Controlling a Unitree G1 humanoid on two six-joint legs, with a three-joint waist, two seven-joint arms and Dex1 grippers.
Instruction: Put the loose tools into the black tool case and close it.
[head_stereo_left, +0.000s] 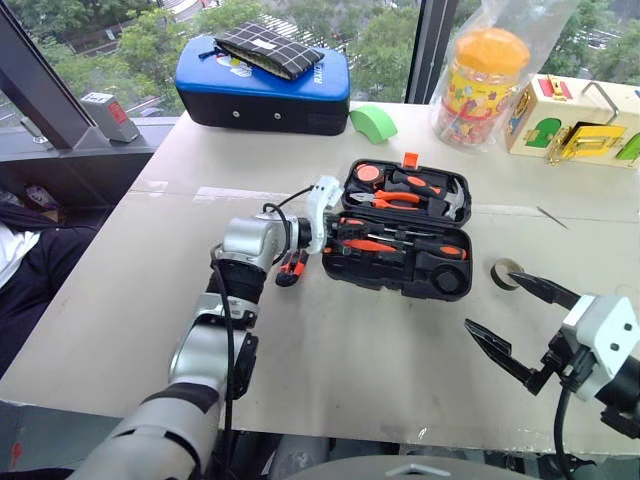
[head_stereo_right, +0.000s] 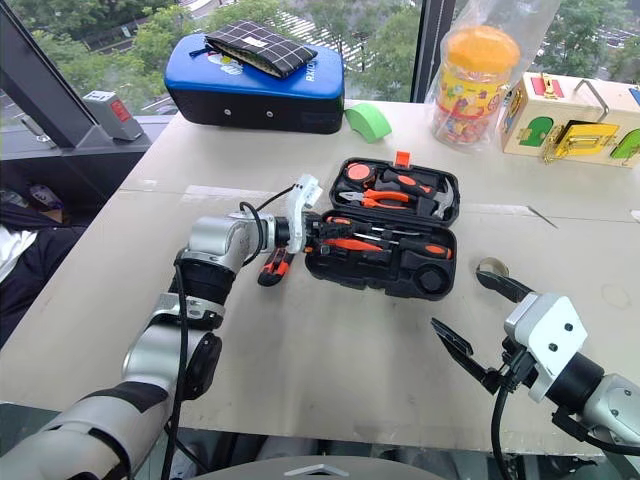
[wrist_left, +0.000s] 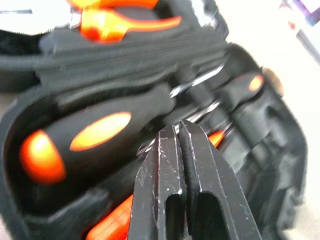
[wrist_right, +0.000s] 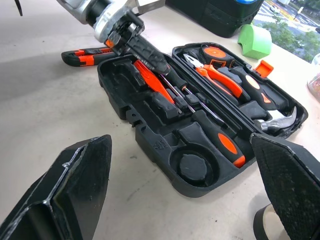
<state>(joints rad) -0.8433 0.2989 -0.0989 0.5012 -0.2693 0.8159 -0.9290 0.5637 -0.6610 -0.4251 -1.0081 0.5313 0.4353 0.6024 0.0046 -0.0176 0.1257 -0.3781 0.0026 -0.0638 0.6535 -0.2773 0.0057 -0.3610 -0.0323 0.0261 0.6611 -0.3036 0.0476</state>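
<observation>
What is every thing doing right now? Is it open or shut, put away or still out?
black tool case: open, lid flat on the table.
screwdrivers: lying in the case's slots.
pliers: in the lid.
hammer: in the lid.
utility knife: out on the table, beside the case.
tape ring: out on the table.
left gripper: shut, over the case.
right gripper: open, empty.
blue case: shut.
</observation>
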